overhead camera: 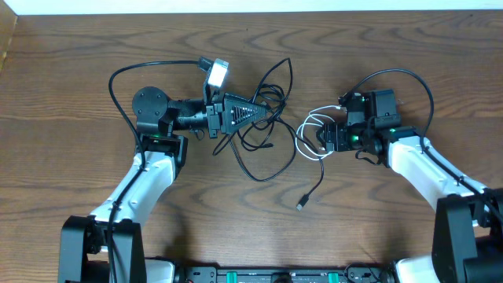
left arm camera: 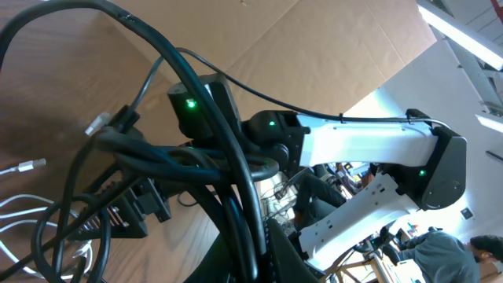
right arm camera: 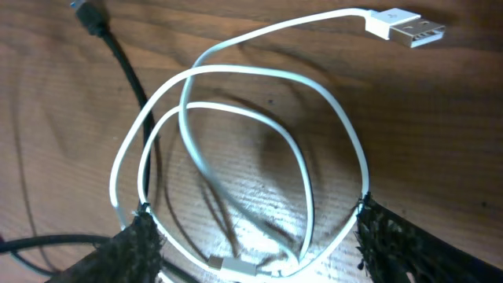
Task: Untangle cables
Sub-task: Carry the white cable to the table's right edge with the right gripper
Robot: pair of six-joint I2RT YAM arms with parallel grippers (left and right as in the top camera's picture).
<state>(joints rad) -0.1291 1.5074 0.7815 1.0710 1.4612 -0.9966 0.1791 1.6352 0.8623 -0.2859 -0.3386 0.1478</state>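
The white cable (right arm camera: pixel 314 94) loops between the fingers (right arm camera: pixel 134 248) of the released right end effector (right arm camera: pixel 255 244). The left end effector (overhead camera: pixel 266 115) clenches black cables (overhead camera: pixel 271 94)

We get a bright, even overhead view, lit from above. Grain on the tabletop (overhead camera: pixel 236 228) is crisp, and the arms and cables throw only short, soft shadows. The white arm shell (overhead camera: pixel 145 185) is close to blown out.

In the left wrist view the black cables (left arm camera: pixel 236 181) sit right at the lens, soft and out of focus, with thin highlights along them. The green lights (left arm camera: pixel 189 103) glow, and the room behind (left arm camera: pixel 471 71) is overexposed at upper right.

The right wrist view is warmer and dimmer. The white cable (right arm camera: pixel 259 70) is sharp and bright, with soft shadows beside it on the wood. The right gripper (right arm camera: pixel 253 216) is dark and blurred in the bottom corners.
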